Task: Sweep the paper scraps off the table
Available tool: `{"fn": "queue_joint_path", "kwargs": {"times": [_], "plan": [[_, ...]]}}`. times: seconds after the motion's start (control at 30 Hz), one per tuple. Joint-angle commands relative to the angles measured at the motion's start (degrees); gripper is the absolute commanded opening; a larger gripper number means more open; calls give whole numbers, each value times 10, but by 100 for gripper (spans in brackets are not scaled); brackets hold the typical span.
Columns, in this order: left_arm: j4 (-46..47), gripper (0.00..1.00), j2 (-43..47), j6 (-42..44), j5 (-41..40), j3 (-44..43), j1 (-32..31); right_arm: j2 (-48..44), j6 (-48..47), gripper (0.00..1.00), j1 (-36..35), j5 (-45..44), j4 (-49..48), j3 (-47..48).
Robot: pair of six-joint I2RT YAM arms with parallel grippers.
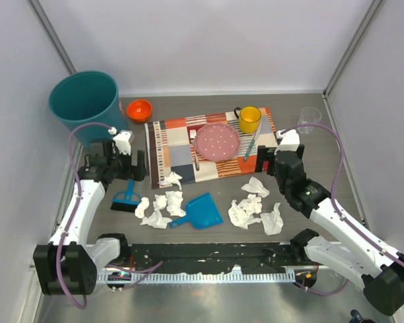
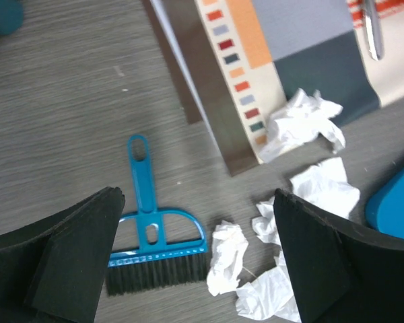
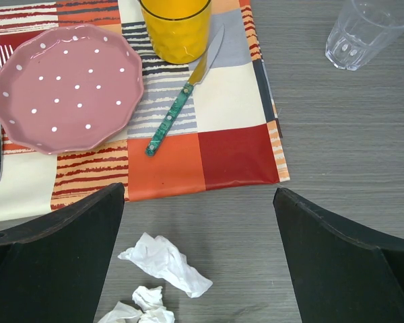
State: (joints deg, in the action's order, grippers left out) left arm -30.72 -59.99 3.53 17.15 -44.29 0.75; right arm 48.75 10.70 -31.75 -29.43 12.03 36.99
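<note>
Several crumpled white paper scraps lie on the grey wood-grain table [image 1: 363,202]: one group [image 1: 163,207] left of the blue dustpan [image 1: 199,211], another group [image 1: 254,207] to its right. A small blue brush [image 1: 126,199] with black bristles lies left of the left group. My left gripper [image 1: 131,166] is open and empty above the brush [image 2: 151,239]. My right gripper [image 1: 267,160] is open and empty at the placemat's near right corner, above a scrap [image 3: 165,264].
A patchwork placemat [image 1: 182,149] holds a pink dotted plate [image 1: 217,140], a yellow mug [image 1: 249,119], a green-handled knife [image 3: 182,106] and a fork. A teal bin [image 1: 86,104] and an orange bowl [image 1: 139,109] stand at the back left, a clear glass [image 1: 310,118] at the back right.
</note>
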Motion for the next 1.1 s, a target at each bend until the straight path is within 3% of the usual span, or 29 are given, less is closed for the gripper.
{"fn": "queue_joint_path", "kwargs": {"times": [0.0, 0.1, 0.23, 0.33, 0.43, 0.5, 0.67, 0.77, 1.07], "plan": [[-18, 100, -28, -27, -84, -60, 4, -9, -2, 98, 2, 0, -20, 9], [-58, 96, -55, 14, -76, -75, 14, -7, -2, 98, 2, 8, -13, 15], [-158, 75, -139, 60, -49, -147, 93, -8, -1, 97, 2, 12, -2, 24], [-201, 71, -166, 89, -47, -170, 130, -9, -1, 96, 2, 11, 5, 25], [-191, 75, -165, 90, -74, -154, 131, -9, 1, 96, 2, 11, 6, 21], [-174, 78, -163, 88, -83, -146, 108, -7, 3, 96, 2, 12, 5, 21], [-155, 80, -180, 80, -195, -134, 6, -7, 1, 96, 2, 11, 8, 15], [-170, 72, -223, 62, -243, -141, -2, -13, 1, 96, 2, 9, 12, 15], [-147, 69, -306, 34, -223, -126, -37, -16, 1, 96, 2, 4, 7, 11]]}}
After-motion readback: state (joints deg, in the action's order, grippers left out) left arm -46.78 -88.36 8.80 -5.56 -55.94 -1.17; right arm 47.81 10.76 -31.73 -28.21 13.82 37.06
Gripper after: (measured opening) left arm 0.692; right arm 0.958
